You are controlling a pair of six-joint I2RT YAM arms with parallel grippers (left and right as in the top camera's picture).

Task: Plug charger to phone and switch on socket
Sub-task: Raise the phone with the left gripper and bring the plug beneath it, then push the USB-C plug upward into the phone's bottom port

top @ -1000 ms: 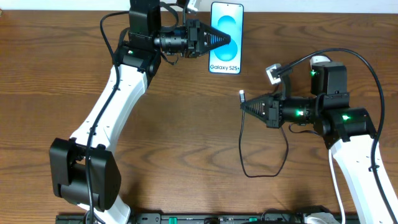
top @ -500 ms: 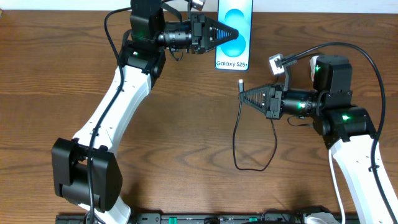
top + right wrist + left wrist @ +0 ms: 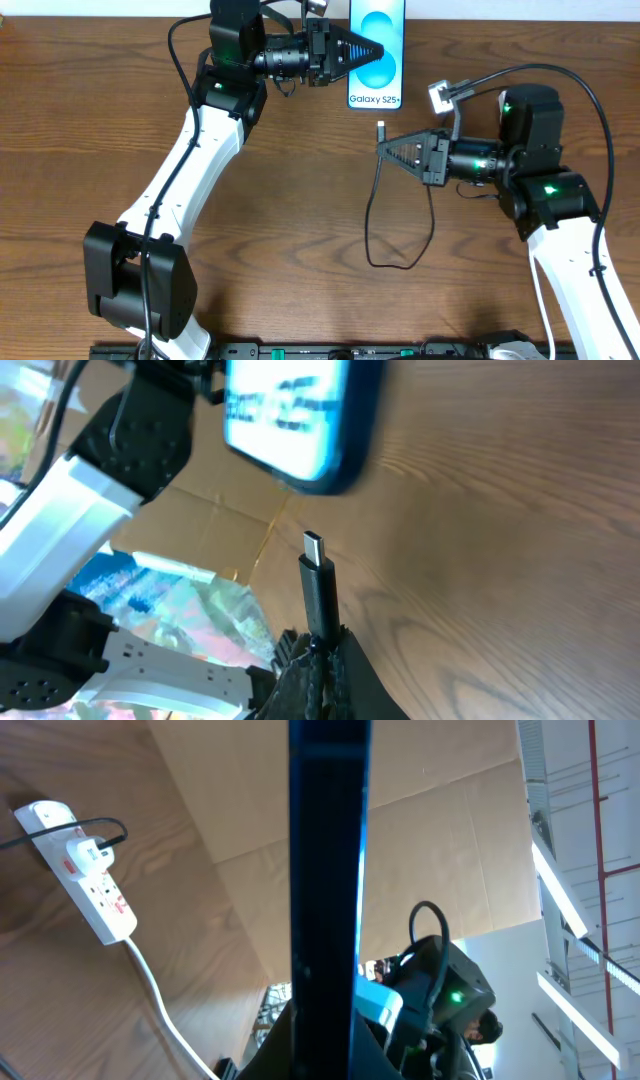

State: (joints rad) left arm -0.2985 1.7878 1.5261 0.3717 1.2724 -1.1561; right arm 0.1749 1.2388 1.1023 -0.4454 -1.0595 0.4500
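L gripper [image 3: 378,52] clamps phone [image 3: 377,75] at table's far edge; R gripper [image 3: 384,148] pinches charger [image 3: 320,595] tip just below it. Risk: plug off-axis w/ port, jams or skids.

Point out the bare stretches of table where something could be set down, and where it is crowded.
Free: the wood left of the left arm, and the middle between that arm and the charger loop. Crowded: the top centre, where the left gripper holds the phone, with the right gripper holding the charger tip just below it.
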